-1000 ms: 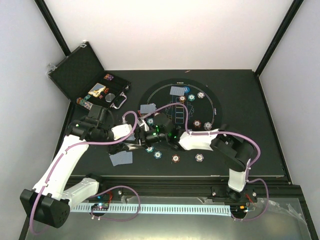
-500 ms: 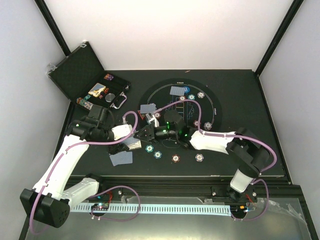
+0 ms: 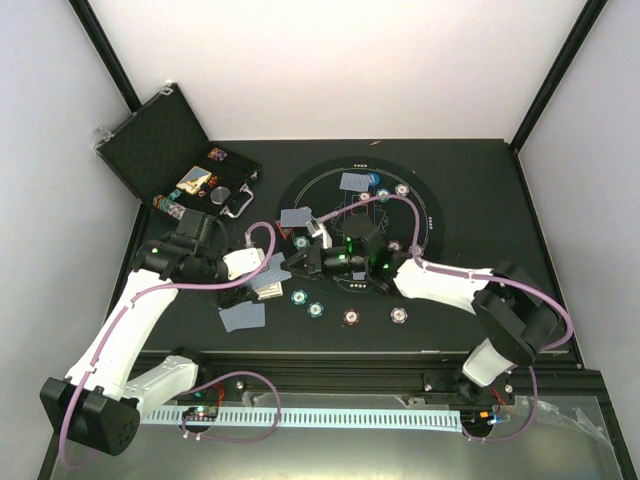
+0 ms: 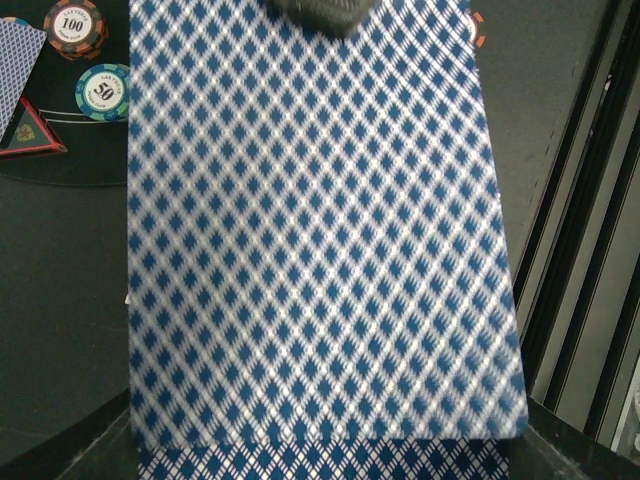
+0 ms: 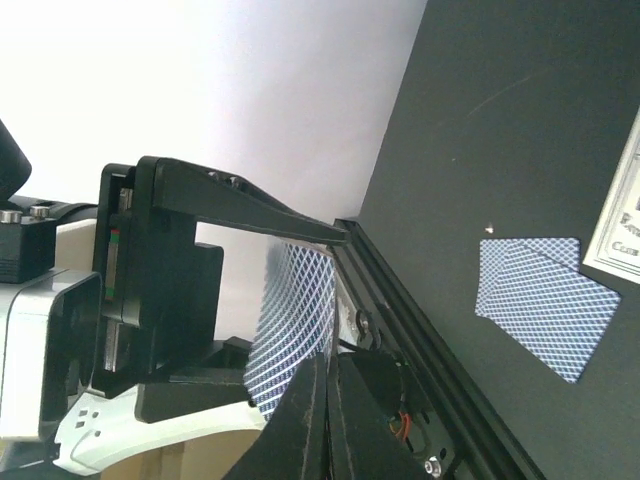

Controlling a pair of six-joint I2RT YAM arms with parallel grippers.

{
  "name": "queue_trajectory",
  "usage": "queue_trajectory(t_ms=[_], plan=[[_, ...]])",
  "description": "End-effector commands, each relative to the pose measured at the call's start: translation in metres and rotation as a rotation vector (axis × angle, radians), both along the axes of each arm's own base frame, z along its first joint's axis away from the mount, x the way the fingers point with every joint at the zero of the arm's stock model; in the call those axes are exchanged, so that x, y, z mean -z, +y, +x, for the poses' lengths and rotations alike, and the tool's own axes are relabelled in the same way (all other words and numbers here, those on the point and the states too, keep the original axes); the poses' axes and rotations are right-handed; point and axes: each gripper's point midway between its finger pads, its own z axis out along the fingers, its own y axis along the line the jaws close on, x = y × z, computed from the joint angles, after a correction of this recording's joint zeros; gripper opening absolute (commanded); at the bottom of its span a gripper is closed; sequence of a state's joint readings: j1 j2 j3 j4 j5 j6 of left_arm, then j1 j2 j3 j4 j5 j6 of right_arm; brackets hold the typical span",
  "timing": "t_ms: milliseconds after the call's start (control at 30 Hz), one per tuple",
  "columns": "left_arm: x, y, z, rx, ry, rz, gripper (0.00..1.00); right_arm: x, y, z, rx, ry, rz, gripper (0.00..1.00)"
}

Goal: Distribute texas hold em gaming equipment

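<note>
Deck: here it is, the deck [image 4: 320,250], held off the table in my left gripper [image 3: 256,284], just beside the near-left edge of the mat [image 3: 432,215].
Left fingers: clamped on the deck's near end. The cards hide the fingers from my own wrist camera, so I read the grip from overhead.
Right fingers: my right gripper [image 3: 293,264] is stretched across the mat, pinched fully together at the deck's far edge. A dark fingertip sits on the top card there. I can't tell whether that card is actually caught between them.
Cards dealt: three pairs of cards are down. One lies at the mat's far side [image 3: 354,181], one at its left edge [image 3: 296,217], and one on the bare table near me [image 3: 243,317].
Chips out: chips sit in small groups round the mat, at the far side [image 3: 383,195], the right [image 3: 417,250], near-left [image 3: 298,296] and near-right [image 3: 399,315].
Marker: the red triangle [image 4: 28,130] lies on the mat next to a teal chip.
Left to do: my read is roughly halfway. The right and near-right chip groups show no cards beside them, and the open case [image 3: 150,140] has small pieces in its tray.
Long axis: the deck's long side runs straight out from my left wrist toward the mat, which overhead reads left to right and slightly away from me.
Facing: the patterned back is turned to my left wrist camera, and the short far edge points at my right gripper. I can't judge how steeply the deck is tilted.
</note>
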State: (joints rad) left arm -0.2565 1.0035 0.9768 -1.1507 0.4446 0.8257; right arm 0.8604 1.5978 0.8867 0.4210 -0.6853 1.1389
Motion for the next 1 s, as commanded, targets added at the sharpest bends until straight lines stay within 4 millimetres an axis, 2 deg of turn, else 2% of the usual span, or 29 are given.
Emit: queue_trajectory(t_ms=[0,167,300,467,567,700,800,833,967], plan=[[-0.007,-0.002,0.003,0.000,-0.028,-0.018,0.02,0.006,-0.021,0.015,0.066,0.017,-0.017,0.01],[-0.006,-0.001,0.002,-0.002,-0.025,-0.013,0.01,0.005,-0.044,0.033,0.112,0.025,-0.003,0.01],[-0.005,0.001,0.002,-0.005,-0.029,-0.005,0.02,0.009,-0.062,0.057,0.155,0.032,-0.006,0.01],[-0.006,0.001,0.003,-0.005,-0.029,-0.005,0.02,0.030,-0.072,0.098,0.192,0.049,-0.047,0.01],[-0.006,0.000,0.003,-0.006,-0.024,-0.006,0.02,0.050,-0.068,0.129,0.207,0.071,-0.083,0.01],[-0.007,0.000,0.003,-0.008,-0.026,-0.010,0.02,0.072,-0.053,0.176,0.218,0.087,-0.144,0.01],[-0.008,0.000,0.003,-0.009,-0.024,-0.009,0.02,0.097,-0.043,0.209,0.243,0.099,-0.217,0.01],[-0.008,0.000,0.003,-0.011,-0.024,-0.010,0.02,0.110,-0.040,0.218,0.250,0.113,-0.245,0.01],[-0.009,0.000,0.003,-0.011,-0.023,-0.009,0.02,0.127,-0.034,0.245,0.274,0.115,-0.300,0.01]])
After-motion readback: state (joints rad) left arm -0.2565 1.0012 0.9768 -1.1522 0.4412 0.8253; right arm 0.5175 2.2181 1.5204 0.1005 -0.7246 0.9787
